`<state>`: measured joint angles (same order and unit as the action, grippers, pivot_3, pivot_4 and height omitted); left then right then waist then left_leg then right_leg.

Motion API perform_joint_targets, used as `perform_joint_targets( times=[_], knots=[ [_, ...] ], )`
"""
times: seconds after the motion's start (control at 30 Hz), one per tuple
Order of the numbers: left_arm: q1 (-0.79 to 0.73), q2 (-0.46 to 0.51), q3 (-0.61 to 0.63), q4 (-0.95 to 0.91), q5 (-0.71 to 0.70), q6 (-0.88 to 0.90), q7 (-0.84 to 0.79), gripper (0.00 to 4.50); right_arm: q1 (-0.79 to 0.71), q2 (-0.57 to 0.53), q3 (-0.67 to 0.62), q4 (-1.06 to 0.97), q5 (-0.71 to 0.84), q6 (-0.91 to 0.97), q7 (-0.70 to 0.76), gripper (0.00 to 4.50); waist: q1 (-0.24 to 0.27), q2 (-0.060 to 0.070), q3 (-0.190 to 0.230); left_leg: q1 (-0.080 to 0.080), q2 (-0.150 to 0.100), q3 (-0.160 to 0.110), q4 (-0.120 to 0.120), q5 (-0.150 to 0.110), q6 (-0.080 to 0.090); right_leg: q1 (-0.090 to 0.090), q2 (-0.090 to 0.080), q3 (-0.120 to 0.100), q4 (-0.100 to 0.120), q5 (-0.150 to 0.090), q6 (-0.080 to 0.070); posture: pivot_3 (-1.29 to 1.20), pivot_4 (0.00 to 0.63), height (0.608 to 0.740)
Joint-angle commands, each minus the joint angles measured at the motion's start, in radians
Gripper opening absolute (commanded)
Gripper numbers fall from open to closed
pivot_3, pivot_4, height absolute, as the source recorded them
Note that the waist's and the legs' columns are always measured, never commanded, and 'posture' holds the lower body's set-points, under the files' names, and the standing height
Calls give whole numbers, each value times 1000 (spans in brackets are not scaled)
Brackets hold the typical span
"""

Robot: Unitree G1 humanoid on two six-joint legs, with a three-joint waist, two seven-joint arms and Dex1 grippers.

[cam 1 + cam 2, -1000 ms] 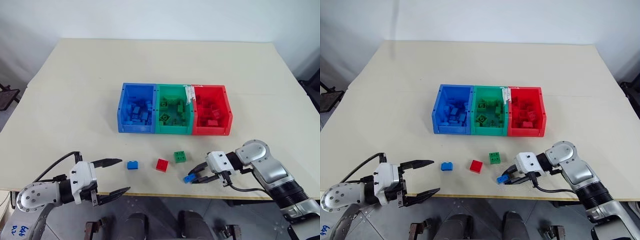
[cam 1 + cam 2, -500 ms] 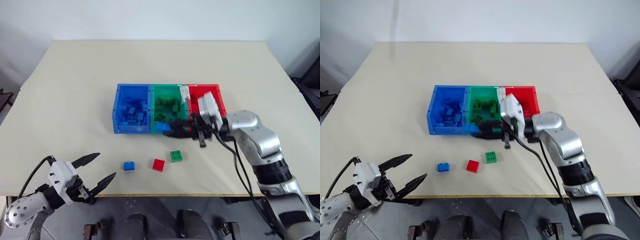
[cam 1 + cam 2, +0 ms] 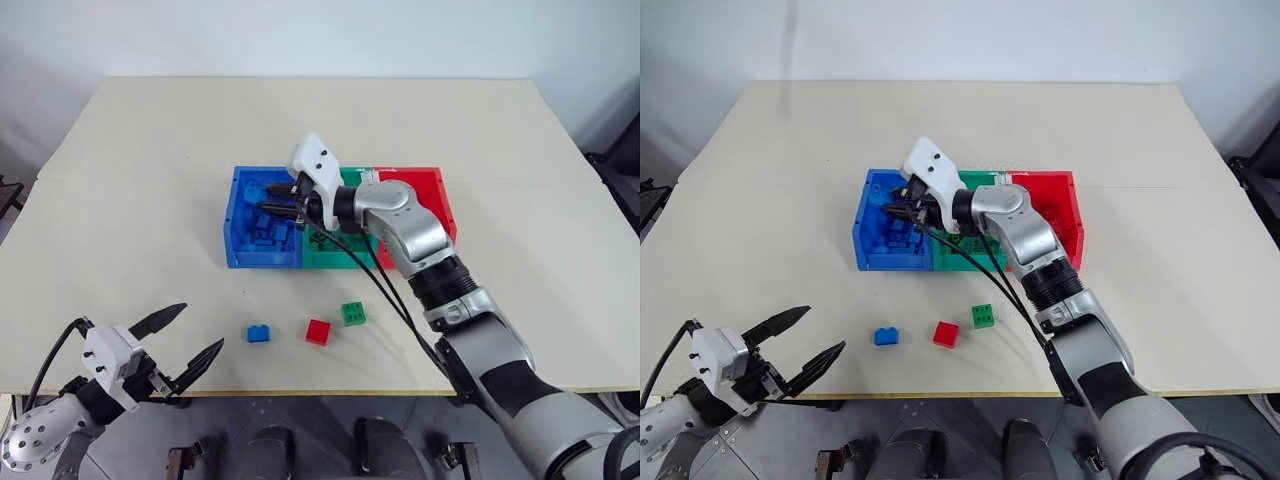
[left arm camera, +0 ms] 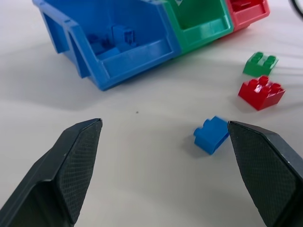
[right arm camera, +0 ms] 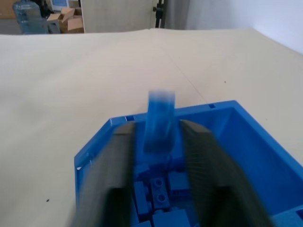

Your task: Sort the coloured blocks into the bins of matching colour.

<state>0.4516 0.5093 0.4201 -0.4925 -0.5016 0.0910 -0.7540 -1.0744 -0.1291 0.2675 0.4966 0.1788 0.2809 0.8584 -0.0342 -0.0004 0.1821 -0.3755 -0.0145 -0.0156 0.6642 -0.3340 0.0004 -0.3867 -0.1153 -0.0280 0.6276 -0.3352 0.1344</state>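
Right gripper (image 5: 156,142): over the blue bin (image 3: 240,225), fingers parted, a blurred blue block (image 5: 160,122) between them (grip unclear).
Left gripper (image 3: 185,335): spread wide, empty, near the table's front edge.
Table (image 3: 150,200): blue brick (image 3: 259,333), red brick (image 3: 319,331), green brick (image 3: 353,313).

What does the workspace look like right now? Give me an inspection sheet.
Surface: beige table.
Job's things: blue bin, green bin and red bin joined; blue block, red block and green block loose in front.
Clutter: nothing seen.
Grippers: right gripper over blue bin, a blurred blue block between parted jaws; left gripper open, empty.
Cables: black cable along right arm.
Surroundings: white wall.
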Motion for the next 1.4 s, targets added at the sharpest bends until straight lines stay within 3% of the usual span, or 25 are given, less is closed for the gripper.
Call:
perform_joint_targets(
  times=[0.03, 0.2, 0.43, 0.67, 0.77, 0.9, 1.0, 1.13, 1.4],
  knots=[
    [11, 6, 4, -55, -41, 19, 0, 4500, -13, -5, -25, -18, -10, -42, 7, 2903, 0, 0, 0, 0, 0, 0, 0, 0, 0, 0, 0, 0, 0, 0, 0, 0, 150, 740],
    [-14, 27, 1, -36, -49, 38, -18, 4500, 117, -121, -98, -183, 85, -106, 158, 4457, 8, 0, 0, -1, 0, 0, 0, 0, 0, -1, 0, 0, 0, 0, 0, 0, 150, 740],
    [-128, 80, -69, 9, -61, 91, -70, 4500, 437, -375, -238, -393, 187, -240, 380, 4457, 9, 0, 0, -2, -3, 0, 0, -2, 3, 0, 0, -1, -1, 0, 0, 0, 150, 740],
    [-365, 118, -209, 129, -19, 125, -120, 4500, 739, -615, -393, -342, 192, -400, 495, 4457, 8, 0, 0, 1, -3, 1, 2, -1, 4, 5, 1, -3, -2, 0, 1, 0, 150, 740],
    [-484, 119, -280, 194, 9, 118, -156, 4500, 829, -665, -443, -321, 198, -433, 503, 4457, 12, 0, 0, 6, -2, 1, 2, -1, 4, 11, 2, -5, -6, 0, 1, 0, 150, 740],
    [-573, 88, -282, 227, -20, 82, -176, 4500, 837, -673, -447, -299, 191, -443, 491, 4457, 3, 0, 0, 6, 0, 3, 3, 0, 4, 12, 2, -6, -6, 1, 2, 0, 150, 740],
    [-578, 118, -274, 234, -46, 101, -233, 4500, 815, -657, -427, -327, 203, -410, 478, 4457, 4, 0, 0, 7, 2, 5, 3, 1, 1, 11, 2, -6, -6, 1, 2, 0, 150, 740],
    [-496, 187, -220, 242, -50, 95, -305, 4500, 743, -651, -278, -433, 185, -213, 500, 4457, 5, 0, 0, 7, 5, 4, 3, 1, 0, 11, 2, -7, -6, 1, 2, 0, 150, 740],
    [-364, 201, -112, 205, -48, 86, -292, 4500, 610, -566, -63, -533, 118, -29, 460, 4457, 23, 1, 0, 4, 5, -1, 4, 1, -1, 11, -1, -9, -8, 1, 1, 0, 150, 740]
  ],
)
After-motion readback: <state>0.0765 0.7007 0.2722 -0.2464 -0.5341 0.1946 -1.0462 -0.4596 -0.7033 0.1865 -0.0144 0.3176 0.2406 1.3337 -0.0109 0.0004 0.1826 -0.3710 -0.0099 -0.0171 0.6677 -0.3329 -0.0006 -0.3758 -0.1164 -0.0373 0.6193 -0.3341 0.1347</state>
